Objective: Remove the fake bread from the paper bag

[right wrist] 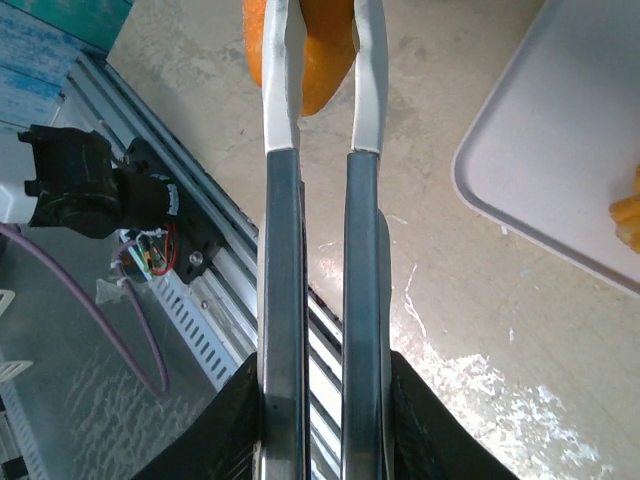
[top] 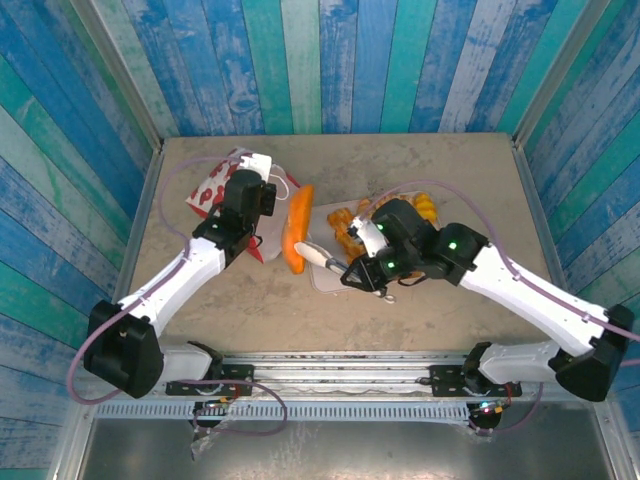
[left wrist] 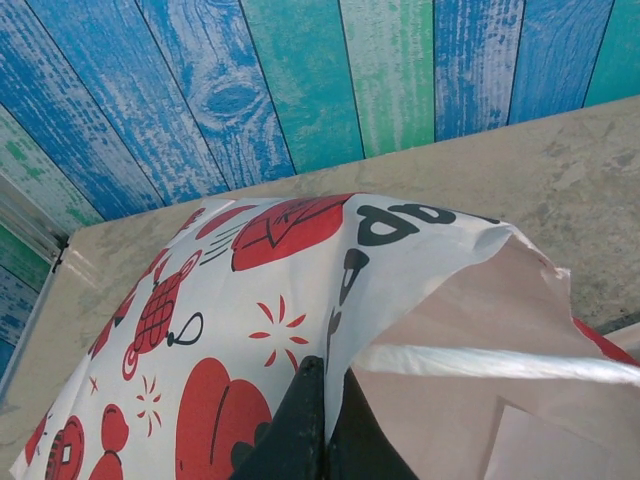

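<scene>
The paper bag lies tipped at the back left, red prints on white, its mouth facing right. My left gripper is shut on the bag's rim, one finger outside and one inside; a white handle crosses the opening. My right gripper is shut on metal tongs with white tips. The tips pinch a long orange loaf of fake bread, which hangs in the air between bag and tray. More golden pastries sit on the tray; the bag's inside is mostly hidden.
A pale pinkish tray lies mid-table under my right arm, its corner at the right. Blue plank walls enclose the table. The metal rail and cables run along the near edge.
</scene>
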`<move>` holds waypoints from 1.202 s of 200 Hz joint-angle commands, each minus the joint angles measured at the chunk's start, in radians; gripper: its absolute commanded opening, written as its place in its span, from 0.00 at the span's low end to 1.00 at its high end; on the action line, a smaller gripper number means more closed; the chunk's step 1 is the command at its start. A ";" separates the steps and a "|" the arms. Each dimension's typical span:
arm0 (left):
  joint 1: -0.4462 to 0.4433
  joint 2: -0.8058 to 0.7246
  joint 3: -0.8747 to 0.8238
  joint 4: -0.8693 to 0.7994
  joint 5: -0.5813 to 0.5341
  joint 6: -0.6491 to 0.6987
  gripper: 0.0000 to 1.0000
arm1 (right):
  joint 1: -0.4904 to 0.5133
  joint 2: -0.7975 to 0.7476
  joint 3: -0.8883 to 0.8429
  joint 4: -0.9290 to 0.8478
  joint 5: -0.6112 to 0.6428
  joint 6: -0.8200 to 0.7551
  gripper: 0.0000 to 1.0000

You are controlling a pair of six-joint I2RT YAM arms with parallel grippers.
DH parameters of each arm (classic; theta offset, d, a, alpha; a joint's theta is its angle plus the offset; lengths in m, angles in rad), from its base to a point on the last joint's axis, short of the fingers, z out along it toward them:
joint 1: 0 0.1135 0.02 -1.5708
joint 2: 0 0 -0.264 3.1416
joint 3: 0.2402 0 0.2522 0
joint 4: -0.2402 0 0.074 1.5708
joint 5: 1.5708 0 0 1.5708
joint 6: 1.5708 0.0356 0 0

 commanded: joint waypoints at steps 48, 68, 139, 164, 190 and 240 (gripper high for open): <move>0.056 -0.155 -0.035 0.011 0.122 0.209 0.00 | -0.048 -0.181 -0.047 -0.066 0.085 0.017 0.01; 0.083 -0.222 -0.050 0.017 0.157 0.224 0.01 | -0.054 -0.204 -0.047 -0.096 0.105 0.017 0.01; 0.108 -0.320 -0.030 0.010 0.226 0.166 0.03 | -0.125 -0.257 -0.085 -0.118 0.088 -0.009 0.01; 0.108 -0.292 0.053 -0.065 0.129 -0.005 0.03 | -0.158 -0.228 -0.116 -0.074 0.009 -0.034 0.01; 0.108 -0.260 0.145 -0.181 0.115 -0.185 0.04 | -0.204 -0.179 -0.133 -0.022 -0.125 -0.074 0.01; 0.108 -0.276 0.164 -0.212 0.283 -0.408 0.08 | -0.355 -0.059 -0.181 0.066 -0.465 -0.171 0.01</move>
